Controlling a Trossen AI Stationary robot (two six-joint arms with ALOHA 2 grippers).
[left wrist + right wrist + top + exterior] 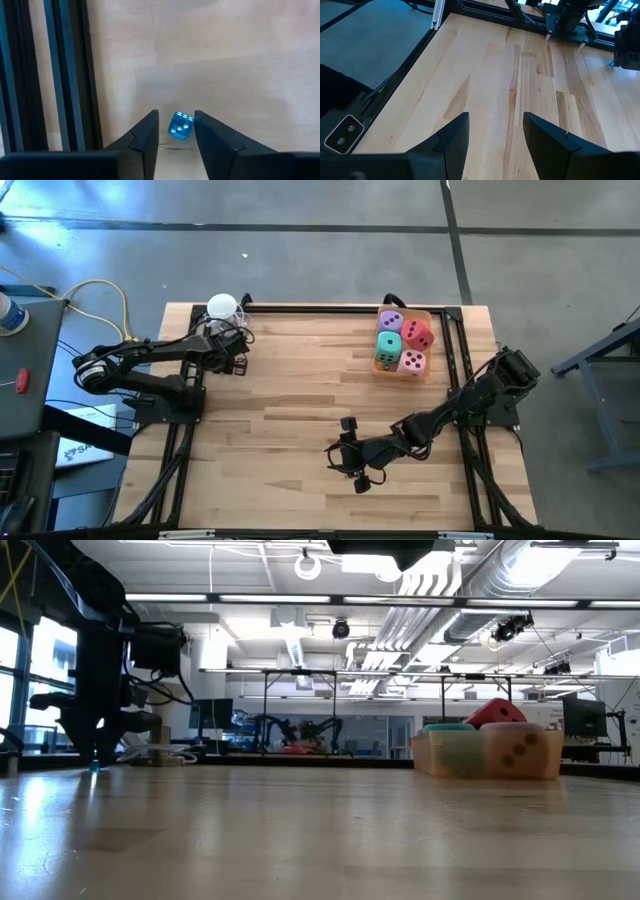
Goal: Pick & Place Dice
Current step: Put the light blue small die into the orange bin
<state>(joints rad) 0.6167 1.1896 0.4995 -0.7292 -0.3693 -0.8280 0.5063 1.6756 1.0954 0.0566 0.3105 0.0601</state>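
Four soft dice lie in a clear orange tray (432, 315) at the table's far right: purple (391, 321), red (418, 333), mint green (388, 346) and pink (412, 362). The tray also shows in the low view (440, 755). My left gripper (176, 114) is open at the far left and points down at the table. A tiny clear blue die (180, 125) lies on the wood between its fingers, which do not touch it. The blue die also shows in the low view (95, 766). My right gripper (350, 452) is open and empty over the near middle of the table.
A white round-topped object (221, 307) stands at the far left edge, just beyond my left gripper. A black frame rail (65, 75) runs along the table edge beside the blue die. Bare wood (300, 395) lies between the two arms.
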